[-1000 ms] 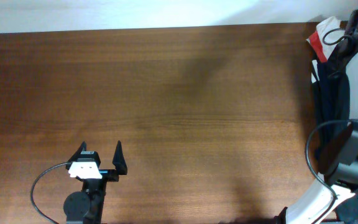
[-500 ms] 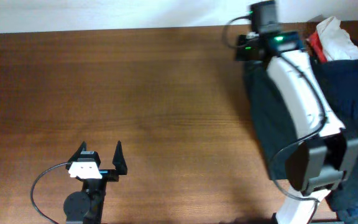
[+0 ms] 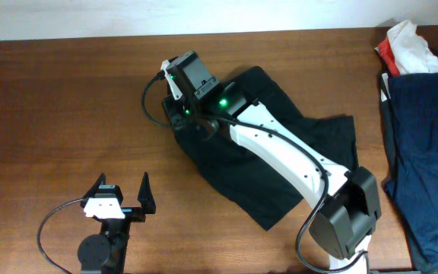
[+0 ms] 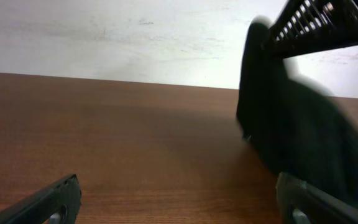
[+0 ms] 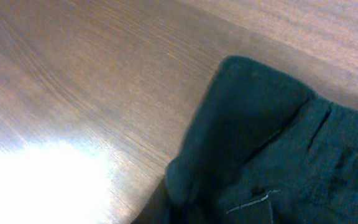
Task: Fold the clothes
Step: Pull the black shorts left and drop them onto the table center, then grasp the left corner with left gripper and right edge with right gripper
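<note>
Lying crumpled across the middle of the brown wooden worktop (image 3: pixel 67 99), the soft black cloth (image 3: pixel 238 186) looks light and floppy, so it will sag and bunch if lifted by one spot; I think a corner or a straight edge is the best place to grab. The right claw (image 3: pixel 182 95) hides its fingers, but the cloth rises up to it in the left wrist view, so it seems to be letting go of one end. The left claw (image 3: pixel 123 180) sits wide and holds nothing. I count one black cloth, one dark blue cloth (image 3: pixel 420 152), one red and white bundle (image 3: pixel 401 42) and two claws
</note>
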Available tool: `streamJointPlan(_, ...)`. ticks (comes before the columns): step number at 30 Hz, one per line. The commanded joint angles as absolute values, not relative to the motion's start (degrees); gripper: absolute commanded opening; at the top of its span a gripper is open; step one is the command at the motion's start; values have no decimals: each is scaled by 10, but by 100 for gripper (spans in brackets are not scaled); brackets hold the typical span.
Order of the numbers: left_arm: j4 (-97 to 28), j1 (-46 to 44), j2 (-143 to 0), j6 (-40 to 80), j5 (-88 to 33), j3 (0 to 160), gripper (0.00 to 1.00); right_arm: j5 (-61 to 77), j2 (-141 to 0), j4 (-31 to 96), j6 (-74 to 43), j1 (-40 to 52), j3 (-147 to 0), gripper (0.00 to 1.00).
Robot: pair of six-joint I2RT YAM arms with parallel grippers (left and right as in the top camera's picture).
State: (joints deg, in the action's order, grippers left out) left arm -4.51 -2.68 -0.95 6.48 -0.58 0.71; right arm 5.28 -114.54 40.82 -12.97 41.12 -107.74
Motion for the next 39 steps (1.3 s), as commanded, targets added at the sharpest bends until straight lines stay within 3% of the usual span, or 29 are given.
streamJointPlan(1,-48,-30,-6,62,-4,5,99,16,-1137,423,-110,381,-1098,100)
streamJointPlan(5,-48,-30,-6,62,-4,5,99,-17,-1134,542,-185,273,-1149,99)
streamJointPlan(12,-48,-30,-6,62,-5,5,99,104,-1135,737,-188,106,-1185,99)
streamJointPlan(16,-20,-30,-6,62,-10,5,99,103,-1122,777,-215,68,-1185,99)
streamJointPlan(20,136,-29,-6,86,-69,15,99,94,-1098,843,-213,32,-1185,99)
streamJointPlan(22,127,-30,-11,86,-69,43,99,55,-1095,864,-213,25,-1185,99)
streamJointPlan(26,-1,-30,-103,80,-71,174,99,10,-1059,866,-235,26,-1185,99)
streamJointPlan(31,-188,-30,-343,-18,-73,451,99,1,-982,868,-234,25,-1187,99)
streamJointPlan(39,-656,-30,-796,-83,-112,1035,99,-37,-871,916,-256,25,-1187,99)
